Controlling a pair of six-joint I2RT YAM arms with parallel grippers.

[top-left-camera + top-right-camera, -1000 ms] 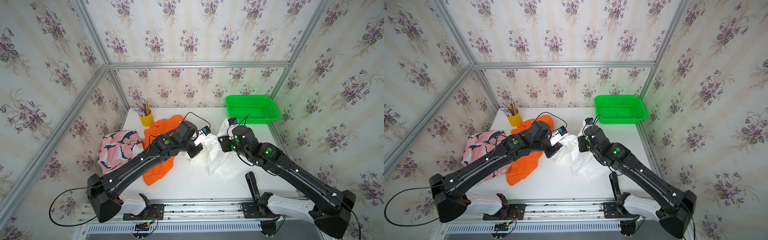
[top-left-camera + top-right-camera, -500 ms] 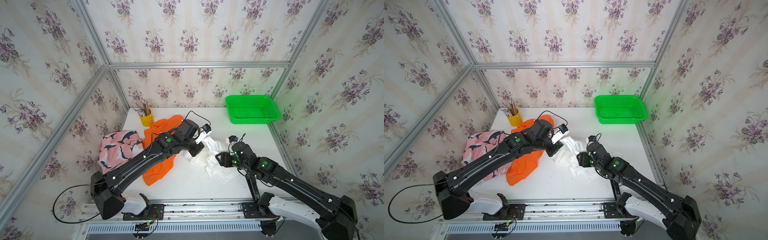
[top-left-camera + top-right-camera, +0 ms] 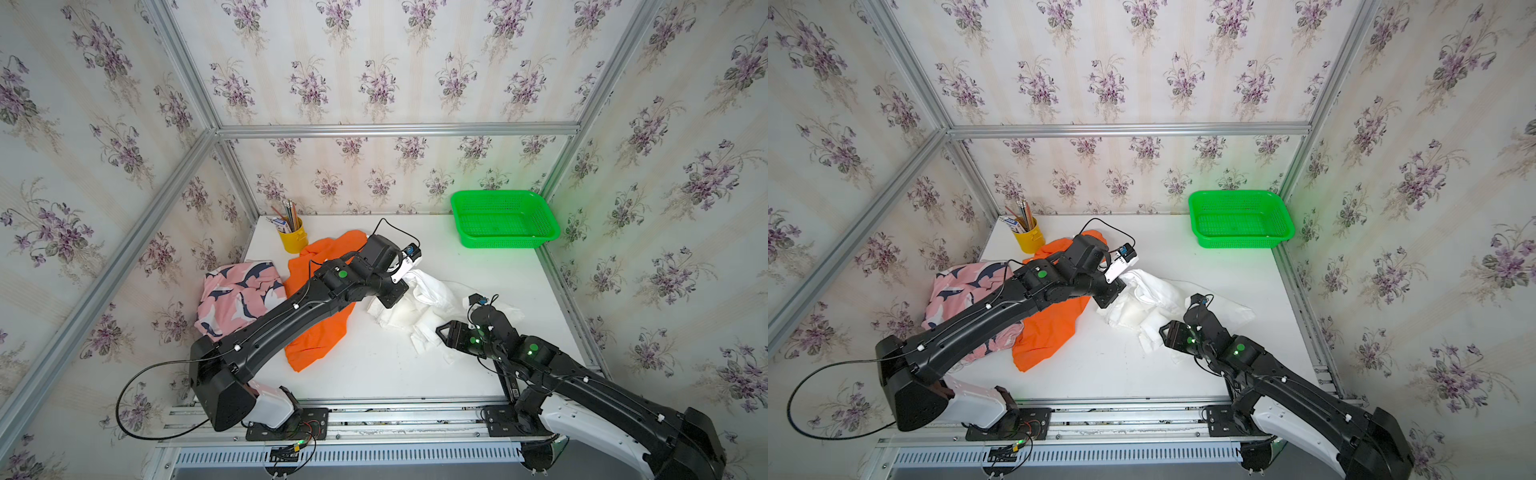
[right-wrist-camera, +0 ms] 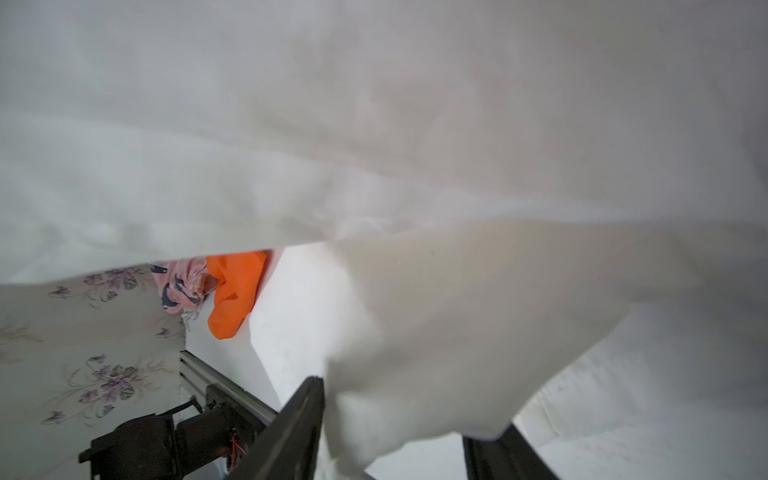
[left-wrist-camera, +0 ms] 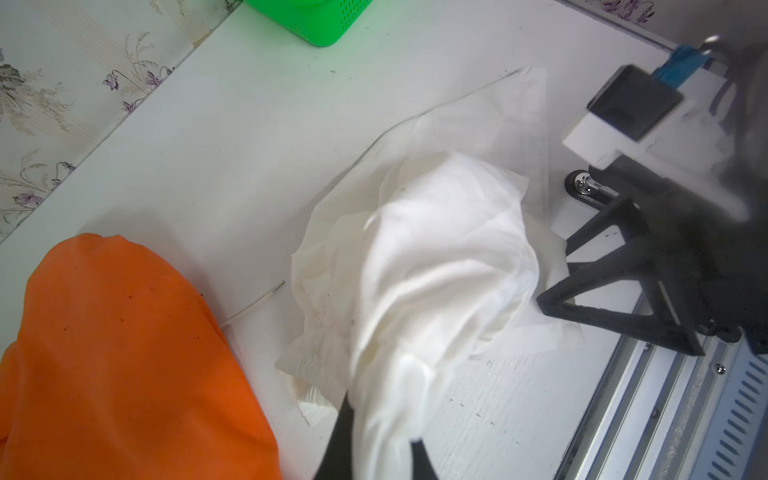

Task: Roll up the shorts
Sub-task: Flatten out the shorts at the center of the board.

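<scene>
My left jaws pinch the white shorts (image 3: 419, 309) at their 10 o'clock end. My right jaws straddle the 5 o'clock edge, but they do not grip it yet. The long axis runs 10 to 4.

On your table (image 3: 478, 257), the basket (image 3: 503, 242) sits in the back right corner and the pencil cup (image 3: 293, 241) in the back left. The left shorts (image 3: 237, 295) lie at the left edge. The middle shorts (image 3: 316, 336) touch their right side, and the right shorts (image 3: 419, 307) lie mid-table, right of both.
</scene>
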